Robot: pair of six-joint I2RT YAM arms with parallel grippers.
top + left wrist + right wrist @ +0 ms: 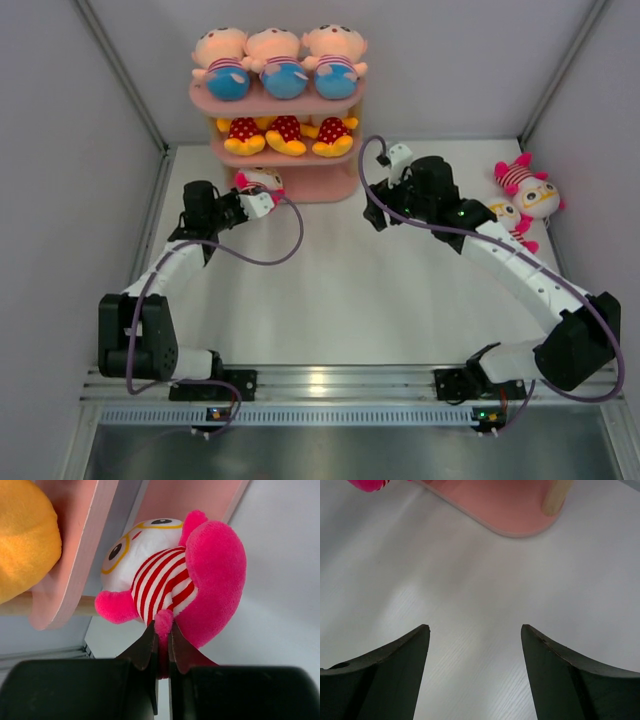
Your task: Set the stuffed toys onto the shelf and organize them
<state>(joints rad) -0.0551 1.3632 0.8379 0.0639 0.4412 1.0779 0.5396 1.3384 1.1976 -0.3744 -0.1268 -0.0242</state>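
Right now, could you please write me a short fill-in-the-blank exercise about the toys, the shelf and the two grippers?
1. The top tier of the pink shelf holds ___ peach-headed dolls.
2. The left gripper is ___ on a pink-striped toy.
3. The right gripper stands ___ and holds nothing.
4. ___ more white-faced toys lie on the table, right of the shelf.
Missing words: three; shut; open; two.

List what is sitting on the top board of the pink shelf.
Three peach-headed dolls in blue pants sit side by side on the top board. Their bodies cover most of it, so anything behind or beneath them cannot be seen.
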